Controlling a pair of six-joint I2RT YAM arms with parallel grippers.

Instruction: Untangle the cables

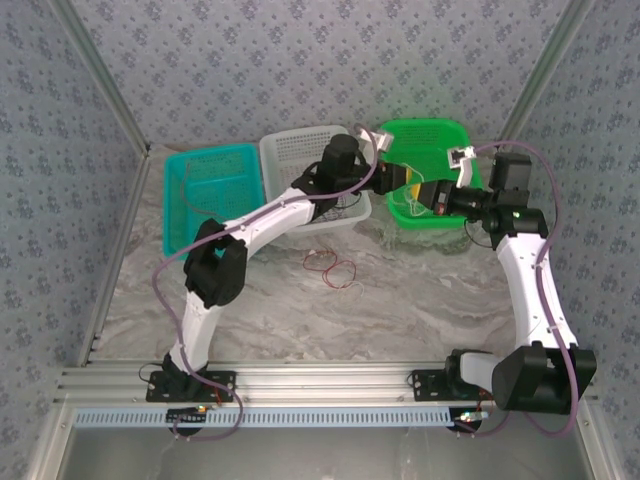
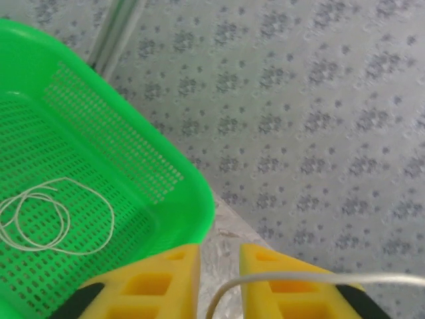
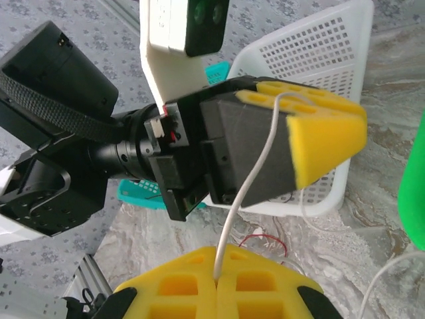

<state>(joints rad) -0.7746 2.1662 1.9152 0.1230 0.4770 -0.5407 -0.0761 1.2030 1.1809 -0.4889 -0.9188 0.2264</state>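
Note:
A whitish cable (image 3: 255, 166) runs taut from my right gripper (image 3: 217, 258), which is shut on it, up over the yellow fingers (image 3: 319, 126) of my left gripper. In the left wrist view the same cable (image 2: 299, 278) crosses one finger and drops into the gap of my left gripper (image 2: 219, 259), whose jaws stand apart. A second whitish cable (image 2: 53, 216) lies coiled inside the green basket (image 2: 166, 199). A red cable (image 1: 335, 268) lies in loose loops on the marble table (image 1: 300, 320). Both grippers (image 1: 392, 178) (image 1: 428, 197) meet at the green basket's (image 1: 440, 140) near left edge.
A white basket (image 1: 300, 155) and a teal basket (image 1: 205, 185) stand left of the green one at the back of the table. The left arm stretches diagonally over the white basket. Patterned walls close in the back and sides.

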